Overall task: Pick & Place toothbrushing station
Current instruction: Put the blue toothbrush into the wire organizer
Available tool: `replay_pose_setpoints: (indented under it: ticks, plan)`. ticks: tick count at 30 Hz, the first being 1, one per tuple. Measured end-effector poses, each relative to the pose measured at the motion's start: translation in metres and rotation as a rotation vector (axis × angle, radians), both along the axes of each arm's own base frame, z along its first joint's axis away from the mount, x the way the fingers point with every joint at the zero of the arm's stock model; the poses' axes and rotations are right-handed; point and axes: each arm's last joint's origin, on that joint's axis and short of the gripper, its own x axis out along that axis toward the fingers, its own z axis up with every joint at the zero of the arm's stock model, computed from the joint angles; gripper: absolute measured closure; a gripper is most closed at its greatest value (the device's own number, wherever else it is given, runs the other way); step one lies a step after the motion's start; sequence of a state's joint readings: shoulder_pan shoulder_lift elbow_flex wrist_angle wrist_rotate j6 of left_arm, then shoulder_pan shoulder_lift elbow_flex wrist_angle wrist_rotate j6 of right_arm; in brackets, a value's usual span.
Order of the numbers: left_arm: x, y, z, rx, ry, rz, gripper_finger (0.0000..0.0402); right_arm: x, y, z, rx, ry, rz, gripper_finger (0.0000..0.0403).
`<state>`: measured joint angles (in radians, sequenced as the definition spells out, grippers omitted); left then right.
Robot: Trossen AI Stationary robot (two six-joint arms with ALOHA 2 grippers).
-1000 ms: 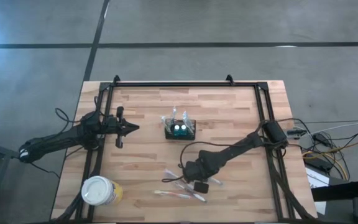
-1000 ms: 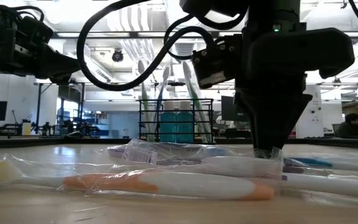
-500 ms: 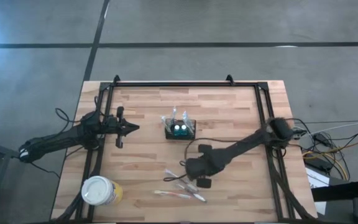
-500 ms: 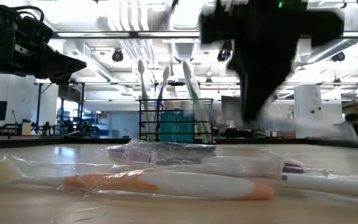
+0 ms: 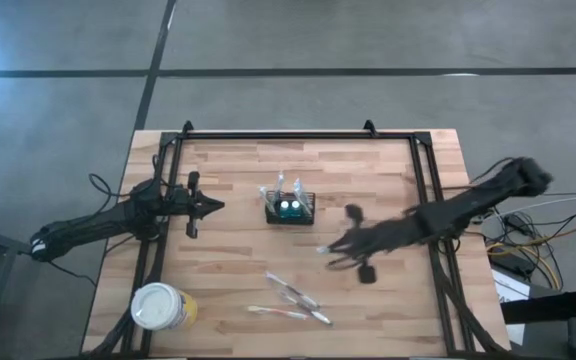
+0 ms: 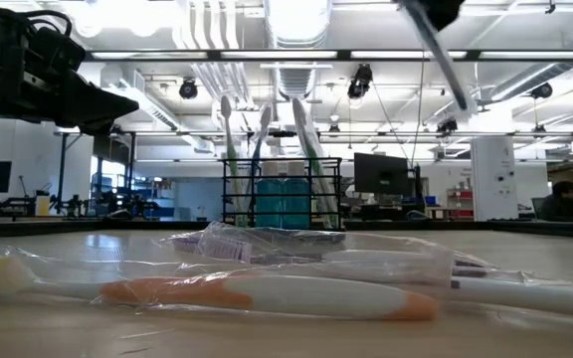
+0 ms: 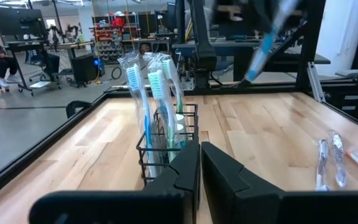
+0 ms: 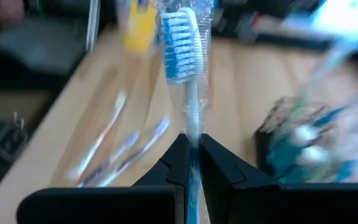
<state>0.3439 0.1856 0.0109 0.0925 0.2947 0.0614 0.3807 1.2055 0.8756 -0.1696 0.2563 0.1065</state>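
Observation:
The black wire-mesh caddy stands on its base mid-table with several toothbrushes upright in it; it also shows in the low view and the left wrist view. My right gripper is raised to the right of and nearer than the caddy, shut on a plastic-wrapped blue-and-white toothbrush. Several wrapped toothbrushes lie flat on the table near the front. My left gripper hovers left of the caddy, shut and empty. My right gripper pinches the toothbrush's handle between its two fingers. The brush runs along the fingers, its bristle head sticking out beyond the fingertips. The brush is lifted clear of the table and shows slanting high up in the low view.
A round yellow cup with a white lid stands at the front left corner. A black frame runs along the table's far edge and sides. Bare wood lies between the caddy and the loose toothbrushes.
My right gripper has risen from the pile of wrapped toothbrushes with one brush, then swung up and toward the table's right and far side. That brush is now lifted clear; the others stay on the table.

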Motion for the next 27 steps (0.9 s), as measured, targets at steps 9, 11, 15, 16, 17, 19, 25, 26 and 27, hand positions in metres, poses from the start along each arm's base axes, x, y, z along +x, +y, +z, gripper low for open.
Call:
replay_pose_setpoints:
  ticks: [9,11,15,16,17,19,25,26,27]
  plan:
    - [0.000,0.000,0.000,-0.003,0.000,0.000,0.0378,-0.087,-0.040,-0.019,0.081,-0.435,-0.003,0.0385]
    - [0.000,0.000,0.000,-0.003,0.000,0.000,0.0378,-0.099,-0.046,-0.030,0.083,-0.454,-0.023,0.0385]
    - [0.000,0.000,0.000,-0.003,0.001,0.001,0.0378,-0.118,-0.053,-0.042,0.117,-0.557,-0.037,0.0385]
    - [0.000,0.000,0.000,-0.003,0.001,0.000,0.0378,-0.121,-0.054,-0.044,0.120,-0.576,-0.039,0.0385]
    - [0.000,0.000,0.000,-0.003,0.001,0.001,0.0378,-0.124,-0.055,-0.048,0.120,-0.589,-0.041,0.0385]
    - [0.000,0.000,0.000,-0.003,0.003,0.000,0.0378,-0.130,-0.057,-0.055,0.120,-0.619,-0.040,0.0385]
    - [0.000,0.000,-0.002,-0.008,0.017,0.000,0.0378,-0.143,-0.062,-0.071,0.142,-0.694,-0.055,0.0385]
    - [0.000,0.000,-0.002,-0.009,0.019,0.000,0.0378,-0.144,-0.063,-0.074,0.145,-0.699,-0.055,0.0385]
    - [0.000,0.000,-0.002,-0.010,0.020,0.000,0.0378,-0.145,-0.063,-0.077,0.147,-0.705,-0.057,0.0385]
